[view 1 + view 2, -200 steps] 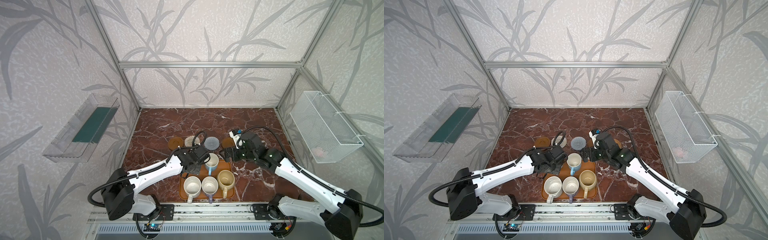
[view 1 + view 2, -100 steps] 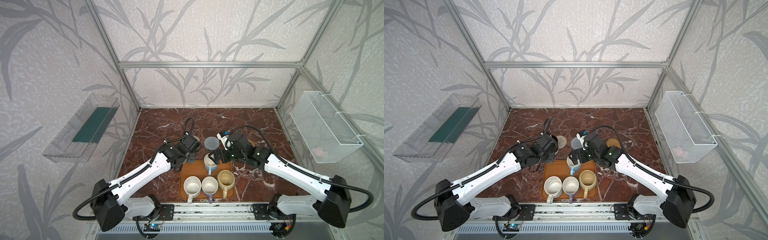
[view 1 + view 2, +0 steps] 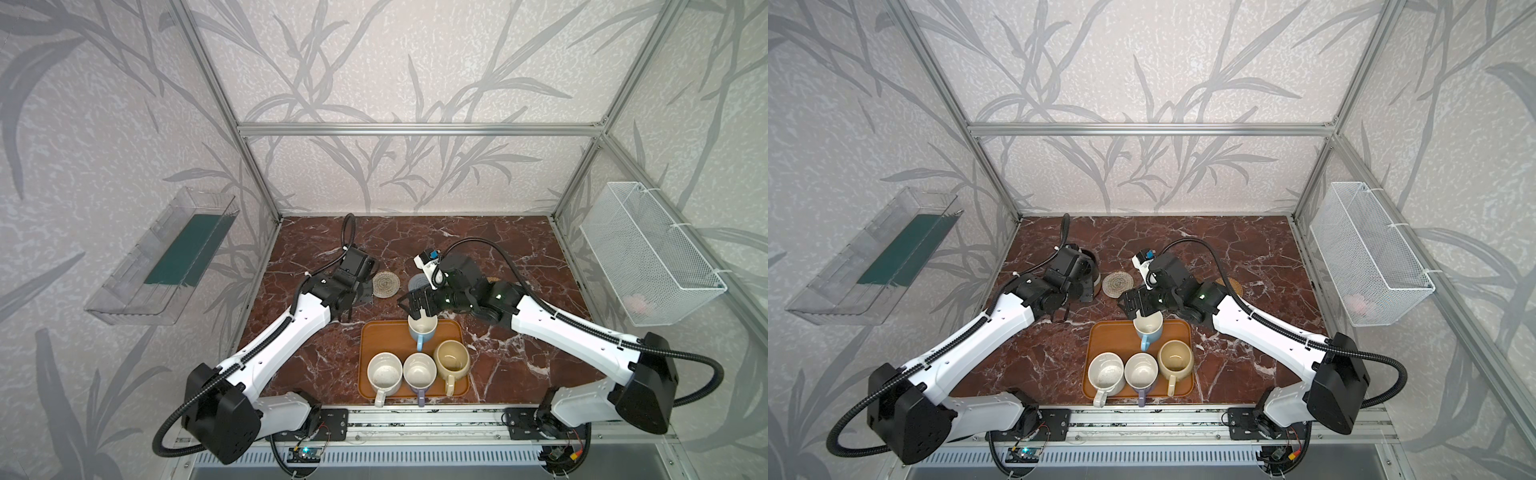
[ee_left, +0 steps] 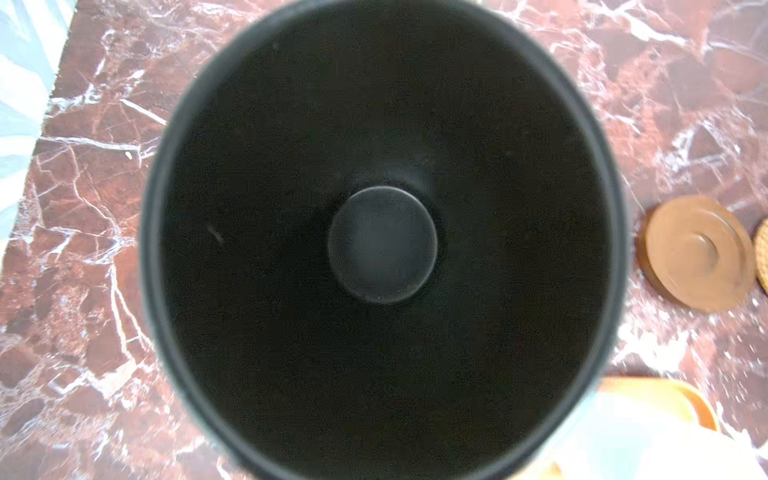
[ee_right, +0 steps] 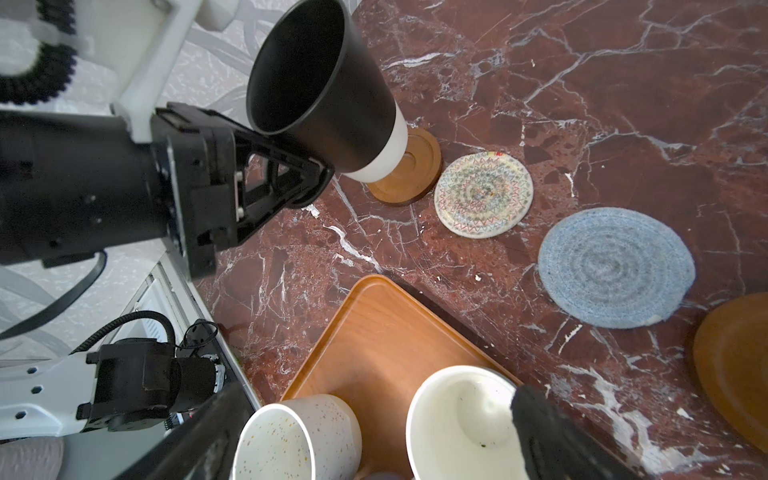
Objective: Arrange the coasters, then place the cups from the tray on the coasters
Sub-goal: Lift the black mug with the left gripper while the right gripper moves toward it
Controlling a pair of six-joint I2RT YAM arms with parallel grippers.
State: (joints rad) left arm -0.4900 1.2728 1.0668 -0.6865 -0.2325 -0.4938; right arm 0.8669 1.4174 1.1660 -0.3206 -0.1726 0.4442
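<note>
Tray (image 3: 376, 338) left rear bare; three mugs (image 3: 419, 371) packed side by side along front.

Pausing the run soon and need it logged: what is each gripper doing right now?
Left gripper: closed, holding the black mug.
Right gripper: open, holding nothing, poised at the light blue mug.

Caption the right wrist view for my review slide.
Left gripper holds tapered black ceramic mug over round brown wooden coaster, beside cream woven round coaster.

cups (image 3: 419, 370): four in tray (image 3: 382, 336); coasters (image 3: 386, 284): row behind tray
</note>
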